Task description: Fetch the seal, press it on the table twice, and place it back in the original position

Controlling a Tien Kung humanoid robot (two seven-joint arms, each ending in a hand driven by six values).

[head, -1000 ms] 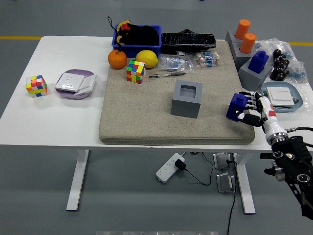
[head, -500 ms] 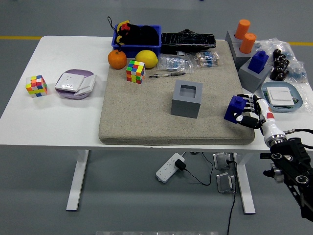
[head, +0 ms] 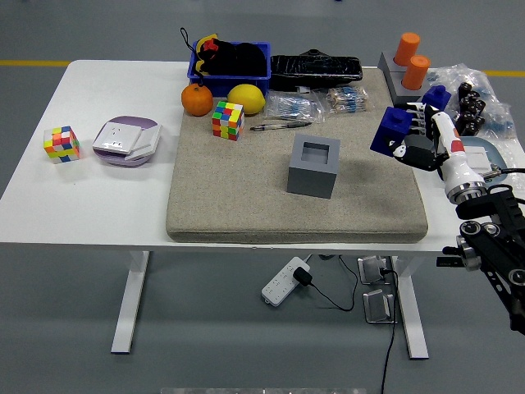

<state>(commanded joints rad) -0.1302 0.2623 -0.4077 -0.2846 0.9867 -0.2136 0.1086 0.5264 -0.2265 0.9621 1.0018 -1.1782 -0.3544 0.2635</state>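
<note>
A white tabletop (head: 90, 193) on a grey floor is seen from above, with a big beige felt mat (head: 246, 185) laid over its middle and right part. Roughly in the centre of the mat a grey hollow block (head: 313, 167) is sat, open side up. The right hand (head: 417, 141) is found over the mat's right edge, fingers wrapped round the blue seal (head: 389, 131), which is held up off the mat, clear of the surface. Just behind it another blue seal (head: 437, 96) is poking out from behind the hand, and two orange cylinders (head: 412, 59) are stood in a grey holder at the far right corner. Further right, a pale dish (head: 500, 156) and some clear bags of small dark parts (head: 476, 103) are spotted.

Along the back, a blue bin (head: 230, 64) stuffed with dark stuff, a black pouch (head: 316, 66), an orange (head: 197, 99), a lemon (head: 246, 98), a colourful puzzle cube (head: 228, 120) and a pen (head: 280, 125) are lined up. On the bare left side a second cube (head: 61, 143) and a white-and-purple gadget (head: 125, 140) are parked. The left arm can't be seen at all.
</note>
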